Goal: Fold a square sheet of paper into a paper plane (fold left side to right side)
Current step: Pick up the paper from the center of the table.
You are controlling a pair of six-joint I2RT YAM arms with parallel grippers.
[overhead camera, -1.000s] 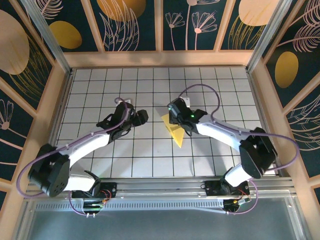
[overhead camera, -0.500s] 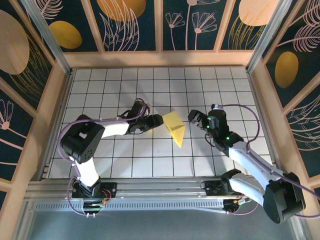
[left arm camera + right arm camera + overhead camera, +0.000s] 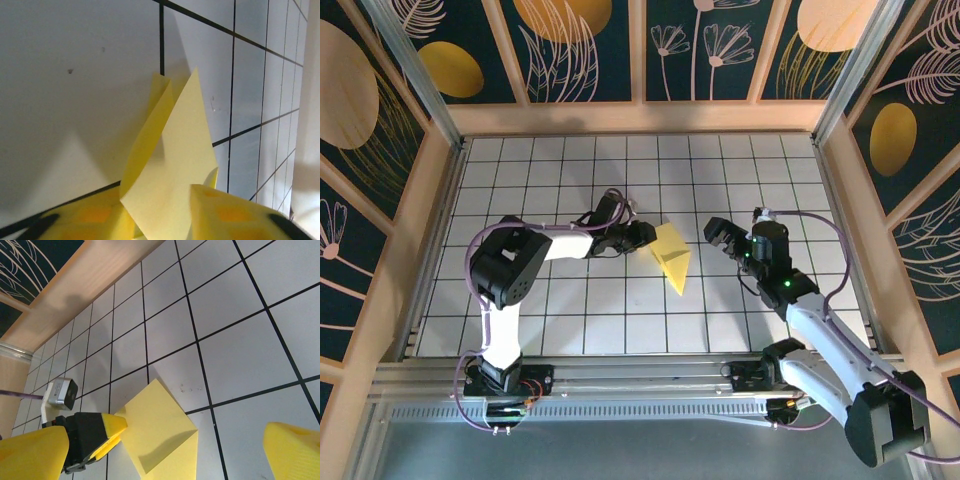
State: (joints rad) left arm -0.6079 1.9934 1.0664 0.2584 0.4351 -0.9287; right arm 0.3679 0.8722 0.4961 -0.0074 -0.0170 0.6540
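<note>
Item: square sheet of paper (image 3: 670, 256), pale yellow, already creased into a triangular shape, lying on the gridded table (image 3: 520, 170) near its middle, between the two arms. Left hand (image 3: 642, 236): at the sheet's left edge, its yellow fingers (image 3: 85, 220) closing on a raised flap, which stands up off the surface; the position suits lifting the left side to carry it over to the right. Right hand (image 3: 720, 237): spread wide, holding nothing, just beside the sheet's right edge, probably parked there to leave room for the fold. Change from a second ago: the right hand was then over the sheet and has drawn back rightward, while the left hand, then well apart, has reached in to take the edge; the sheet keeps its place.
</note>
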